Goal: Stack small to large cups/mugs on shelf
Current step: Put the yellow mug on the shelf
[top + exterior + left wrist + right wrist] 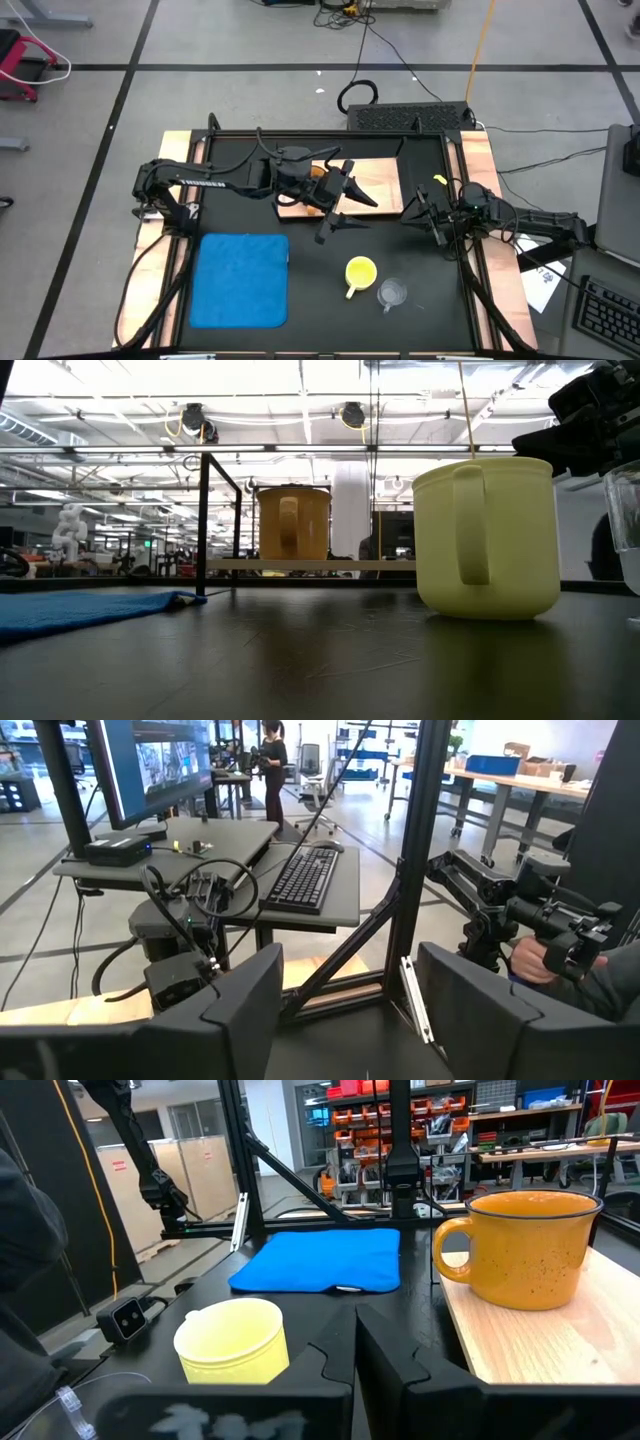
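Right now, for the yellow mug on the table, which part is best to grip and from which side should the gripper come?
Probably the rim wall opposite the handle, coming from above. The yellow mug stands upright with its mouth open and its handle toward the table's near edge; the clear glass cup stands close beside it.

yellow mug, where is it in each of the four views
High view: yellow mug on the dark table, lower centre-right, right of the blue mat.
Low view: large, right of centre.
Left wrist view: not in it.
Right wrist view: lower left.
Shared landmark: the blue mat, in all three views showing the mug.
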`<act>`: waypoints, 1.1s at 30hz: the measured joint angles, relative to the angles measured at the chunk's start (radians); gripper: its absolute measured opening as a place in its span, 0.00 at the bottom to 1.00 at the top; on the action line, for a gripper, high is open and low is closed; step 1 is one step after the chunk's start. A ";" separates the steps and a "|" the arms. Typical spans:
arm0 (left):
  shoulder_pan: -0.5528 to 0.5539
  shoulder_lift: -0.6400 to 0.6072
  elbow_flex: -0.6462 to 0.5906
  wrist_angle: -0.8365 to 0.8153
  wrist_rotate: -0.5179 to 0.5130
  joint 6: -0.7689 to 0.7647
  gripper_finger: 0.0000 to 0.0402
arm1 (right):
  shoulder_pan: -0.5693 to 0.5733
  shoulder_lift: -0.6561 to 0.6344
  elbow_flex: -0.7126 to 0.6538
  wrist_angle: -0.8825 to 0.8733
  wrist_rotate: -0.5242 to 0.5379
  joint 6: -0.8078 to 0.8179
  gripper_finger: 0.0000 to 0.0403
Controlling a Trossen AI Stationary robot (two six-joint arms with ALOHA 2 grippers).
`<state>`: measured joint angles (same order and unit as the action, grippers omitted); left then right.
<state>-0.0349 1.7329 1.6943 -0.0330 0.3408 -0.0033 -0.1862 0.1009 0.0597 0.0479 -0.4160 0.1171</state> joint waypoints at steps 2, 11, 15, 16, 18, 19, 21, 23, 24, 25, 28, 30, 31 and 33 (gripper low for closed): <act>0.000 0.000 0.000 0.000 0.000 0.000 0.59 | 0.000 0.000 0.000 0.000 0.000 0.000 0.00; 0.000 0.000 0.000 -0.043 -0.003 -0.001 0.60 | 0.000 0.000 0.000 0.000 0.000 0.001 0.00; 0.003 0.000 -0.001 -0.159 -0.055 0.000 0.60 | 0.000 0.000 0.000 0.000 0.000 0.001 0.00; 0.007 0.000 -0.001 -0.188 -0.056 0.000 0.60 | 0.000 0.000 0.000 0.000 0.000 0.002 0.00; 0.014 0.000 -0.001 -0.243 -0.058 -0.004 0.60 | 0.000 0.000 0.000 0.000 0.000 0.002 0.00; 0.019 0.000 -0.001 -0.267 -0.058 -0.007 0.60 | 0.000 0.000 0.000 0.000 0.000 0.002 0.00; 0.026 0.000 -0.001 -0.310 -0.058 -0.016 0.60 | 0.000 0.000 0.000 0.001 0.000 0.002 0.00; 0.032 0.000 -0.001 -0.345 -0.058 -0.017 0.60 | 0.000 0.000 0.000 0.003 0.000 0.002 0.00; 0.035 0.000 -0.001 -0.361 -0.058 -0.017 0.60 | 0.000 0.000 -0.001 0.004 0.000 0.002 0.00; 0.036 0.000 -0.001 -0.375 -0.057 -0.015 0.60 | 0.000 0.000 -0.001 0.005 0.000 0.002 0.00; 0.035 0.000 -0.001 -0.405 -0.060 0.005 0.60 | 0.000 0.000 -0.001 0.005 0.001 0.001 0.00; 0.032 0.000 -0.001 -0.417 -0.070 0.014 0.60 | 0.000 0.000 -0.001 0.006 0.002 0.002 0.00; 0.032 0.000 -0.001 -0.421 -0.073 0.018 0.59 | 0.000 0.000 -0.001 0.006 0.002 0.002 0.00; 0.029 0.000 -0.001 -0.427 -0.072 0.018 0.60 | 0.000 0.000 -0.001 0.006 0.003 0.002 0.00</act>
<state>-0.0061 1.7325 1.6932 -0.4595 0.2684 0.0143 -0.1864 0.1009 0.0589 0.0540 -0.4133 0.1188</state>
